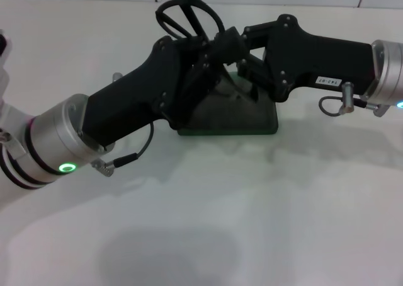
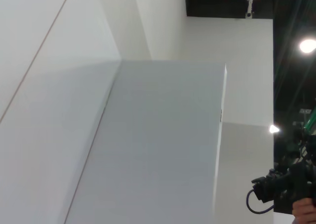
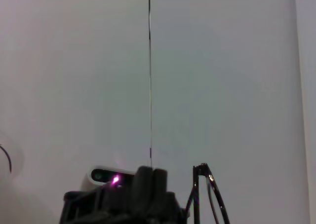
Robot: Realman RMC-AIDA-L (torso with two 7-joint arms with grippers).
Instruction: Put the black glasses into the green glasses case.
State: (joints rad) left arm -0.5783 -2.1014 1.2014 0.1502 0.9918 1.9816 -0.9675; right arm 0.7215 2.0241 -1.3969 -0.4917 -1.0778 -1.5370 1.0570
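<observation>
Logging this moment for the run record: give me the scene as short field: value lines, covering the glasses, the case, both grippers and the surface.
glasses: black glasses raised above the case, between the two grippers; also visible in the right wrist view
case: green glasses case lying on the table, largely hidden behind the arms
left gripper: left gripper over the case, at the glasses
right gripper: right gripper meets the left one above the case
glasses in case: not yet
surface: white table
</observation>
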